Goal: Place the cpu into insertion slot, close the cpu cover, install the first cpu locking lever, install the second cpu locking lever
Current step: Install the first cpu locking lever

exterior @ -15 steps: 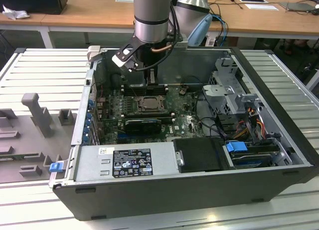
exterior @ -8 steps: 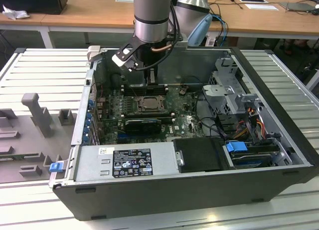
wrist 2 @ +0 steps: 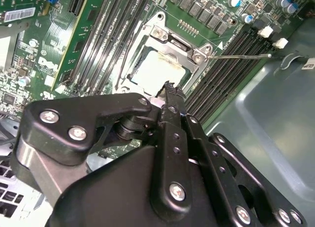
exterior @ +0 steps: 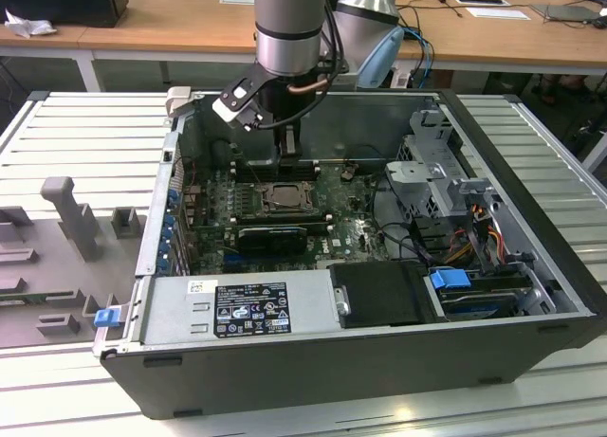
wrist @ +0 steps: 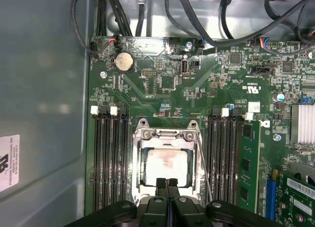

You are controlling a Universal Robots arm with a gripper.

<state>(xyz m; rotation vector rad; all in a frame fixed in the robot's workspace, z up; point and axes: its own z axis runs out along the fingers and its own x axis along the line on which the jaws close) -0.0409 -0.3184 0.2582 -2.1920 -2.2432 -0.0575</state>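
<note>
The cpu [wrist: 167, 165] lies in the insertion slot [exterior: 282, 198], its pale top showing through the window of the cpu cover [wrist: 165, 136], which lies flat over it. In the second wrist view the cpu [wrist 2: 155, 69] sits inside the cover [wrist 2: 173, 44]. One thin wire lever [wrist: 204, 163] runs along the socket's side. In the second wrist view a lever [wrist 2: 241, 55] sticks out sideways over the memory slots, and another lever [wrist 2: 124, 64] runs along the opposite side. My gripper [wrist: 167, 183] is shut with nothing between its fingers, its tips [wrist 2: 170, 89] at the socket's edge.
The motherboard [exterior: 341, 233] lies in an open computer case [exterior: 531, 266] on a slatted table. Memory slots [wrist: 110, 158] flank the socket, a green memory module sits beside it, and cables [exterior: 398, 205], drive bays and a power supply [exterior: 237, 309] crowd the case.
</note>
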